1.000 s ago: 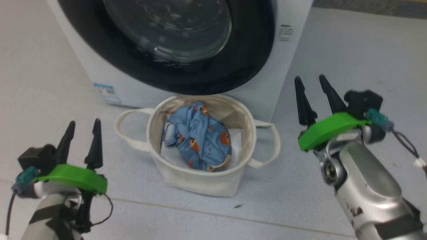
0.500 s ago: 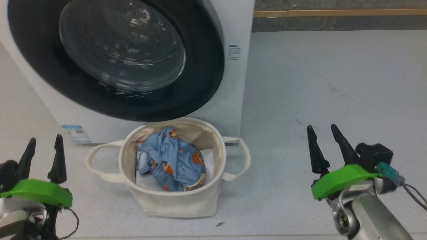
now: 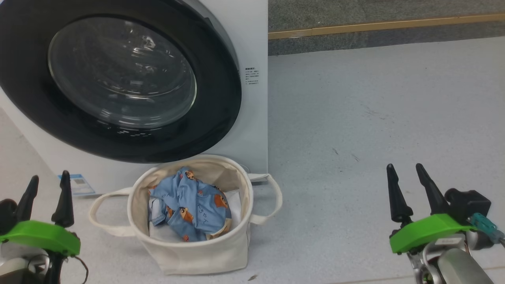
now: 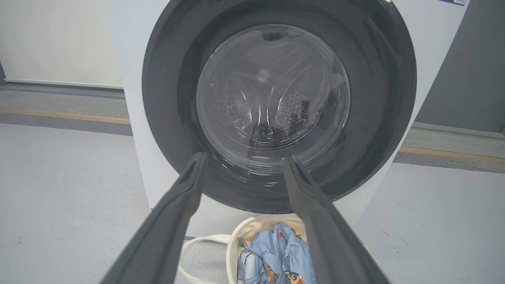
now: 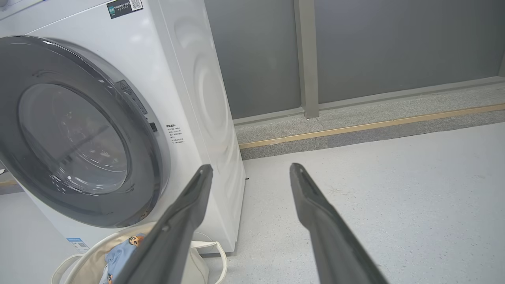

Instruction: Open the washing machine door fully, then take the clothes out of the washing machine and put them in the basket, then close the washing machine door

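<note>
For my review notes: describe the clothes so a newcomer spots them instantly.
Find the white washing machine with its black-rimmed round door. In front of it stands a cream canvas basket. Inside, the clothes are the crumpled light blue fabric printed with orange-brown cartoon animals, lying on a plain white sheet.
</note>
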